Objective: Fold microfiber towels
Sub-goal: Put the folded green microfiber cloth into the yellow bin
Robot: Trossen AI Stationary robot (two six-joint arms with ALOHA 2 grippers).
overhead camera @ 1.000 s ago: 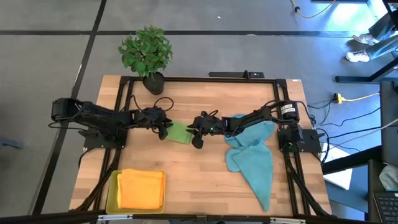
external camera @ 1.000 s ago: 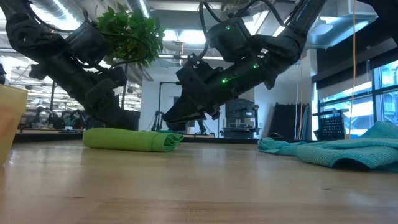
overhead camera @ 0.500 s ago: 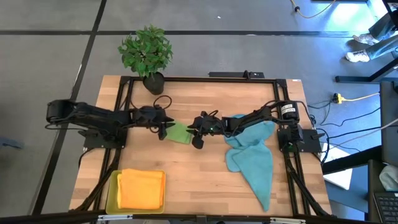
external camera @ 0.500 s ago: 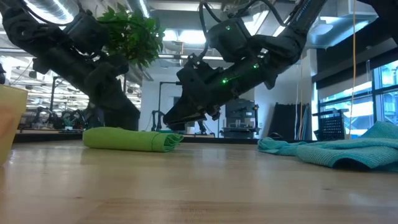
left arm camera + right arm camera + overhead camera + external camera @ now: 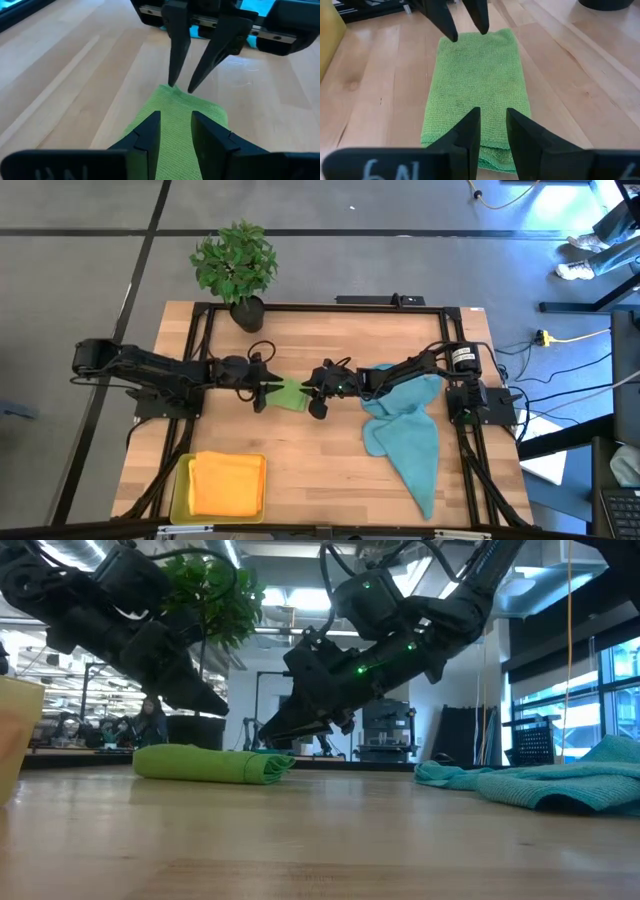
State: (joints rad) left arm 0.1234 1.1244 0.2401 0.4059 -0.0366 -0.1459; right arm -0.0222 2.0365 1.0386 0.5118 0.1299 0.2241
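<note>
Both hands face each other over the folded green towel (image 5: 288, 393), and neither one holds it. Your left hand (image 5: 264, 391) hangs over the towel's left end with its fingers a narrow gap apart; in the low view its tips (image 5: 213, 705) sit clear above the cloth (image 5: 210, 762). Your right hand (image 5: 312, 390) hovers at the towel's right end, its fingers also only narrowly parted and empty; the low view shows its tips (image 5: 262, 738) close over the folded edge, though you cannot tell from there whether they touch it.

You see the green towel lying flat as a compact folded rectangle near the middle of the surface (image 5: 330, 450), its long sides running between the two hands. In the right wrist view it (image 5: 476, 90) shows a doubled edge at the near end, with the left hand's fingertips (image 5: 446, 22) over the far end. In the left wrist view the cloth (image 5: 175, 125) runs out between your own fingers toward the right hand's fingertips (image 5: 176, 55).

To the right, a teal-blue towel (image 5: 405, 435) lies crumpled and spread, partly under the right arm, trailing toward the near right corner. At the near left corner an orange towel (image 5: 227, 483) sits folded in a yellow tray (image 5: 180, 485). A potted plant (image 5: 236, 268) stands at the far edge of the surface.
</note>
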